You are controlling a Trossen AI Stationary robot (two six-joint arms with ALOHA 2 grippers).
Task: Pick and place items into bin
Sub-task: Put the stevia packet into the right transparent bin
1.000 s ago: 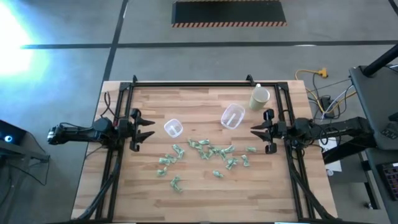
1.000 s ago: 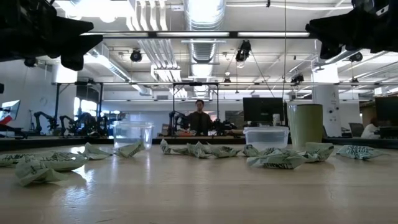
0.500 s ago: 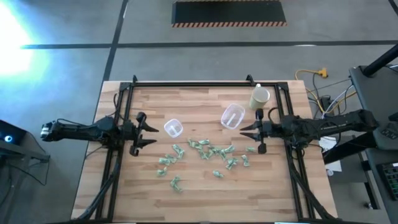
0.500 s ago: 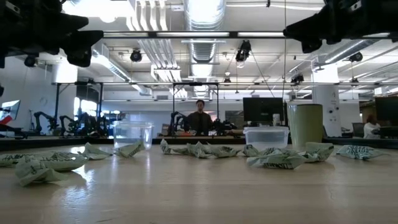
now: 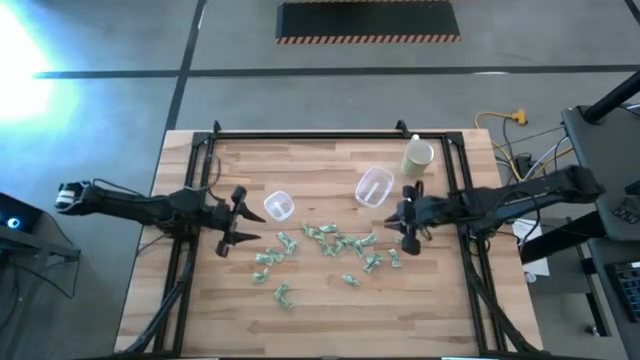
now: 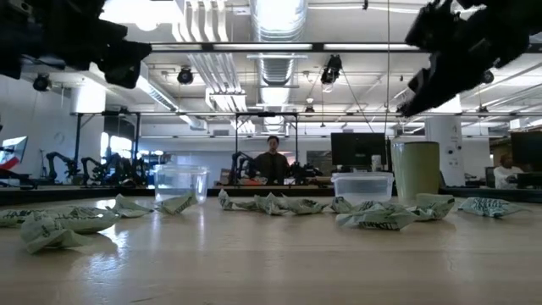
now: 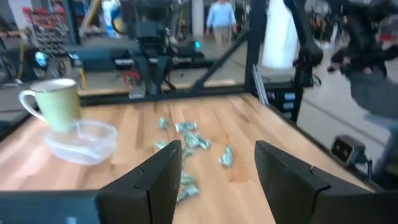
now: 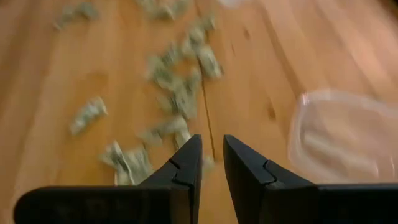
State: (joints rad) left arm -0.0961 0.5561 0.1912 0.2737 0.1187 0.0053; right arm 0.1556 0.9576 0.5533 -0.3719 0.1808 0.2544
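Several tiny pale green and white candy pieces (image 5: 330,243) lie scattered on the wooden table's middle, also seen low (image 6: 373,216) and in both wrist views (image 7: 193,140) (image 8: 177,93). My left gripper (image 5: 243,220) (image 7: 217,165) hovers open left of them, beside the smaller clear tub (image 5: 279,206). My right gripper (image 5: 403,222) (image 8: 212,155) hangs above the right end of the scatter, tipped downward, open with a narrow gap, nothing between its fingers. The second clear tub (image 5: 374,186) (image 8: 339,137) stands on the table just beyond it.
A tall cream-coloured cup (image 5: 417,157) (image 6: 416,169) stands near the table's far right corner, behind the second tub (image 6: 362,186). A black frame (image 5: 300,135) runs round the table's edges. Bare wood lies toward the near edge. A person (image 6: 272,161) stands in the room far behind.
Both arms have reached inward from the table's sides. My left gripper has moved toward the right and slightly toward the near edge. My right gripper has moved left toward the candy pieces and tipped downward. The pieces and tubs have stayed put.
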